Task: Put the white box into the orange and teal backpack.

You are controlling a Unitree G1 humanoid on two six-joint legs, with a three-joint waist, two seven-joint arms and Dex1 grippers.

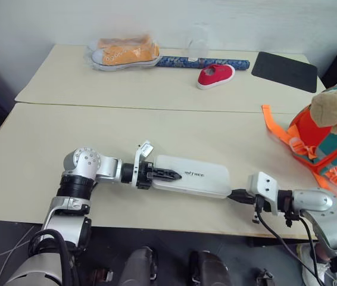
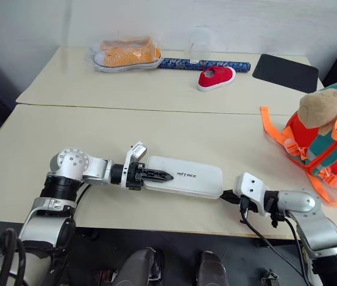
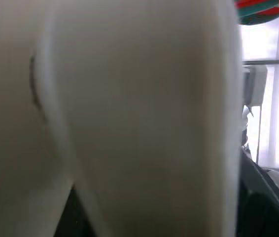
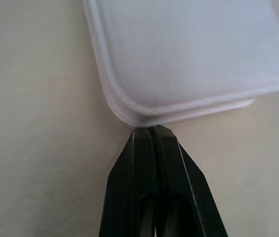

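Head view: left fingers [image 1: 167, 174] grasping white box [image 1: 198, 176]; right fingers [image 4: 152, 143], clenched, touch its corner.

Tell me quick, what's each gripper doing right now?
Left gripper: closed on the white box.
Right gripper: shut, holding nothing, tips against the box's other end.

Two beige tables [image 1: 49, 137] stand pushed together, a seam running between them, the far one [image 1: 156, 80] against a plain white wall [image 1: 156, 18]. The floor [image 1: 2, 238] under the near edge is dark grey. A bright window [image 3: 270, 113] shows in the left wrist view.
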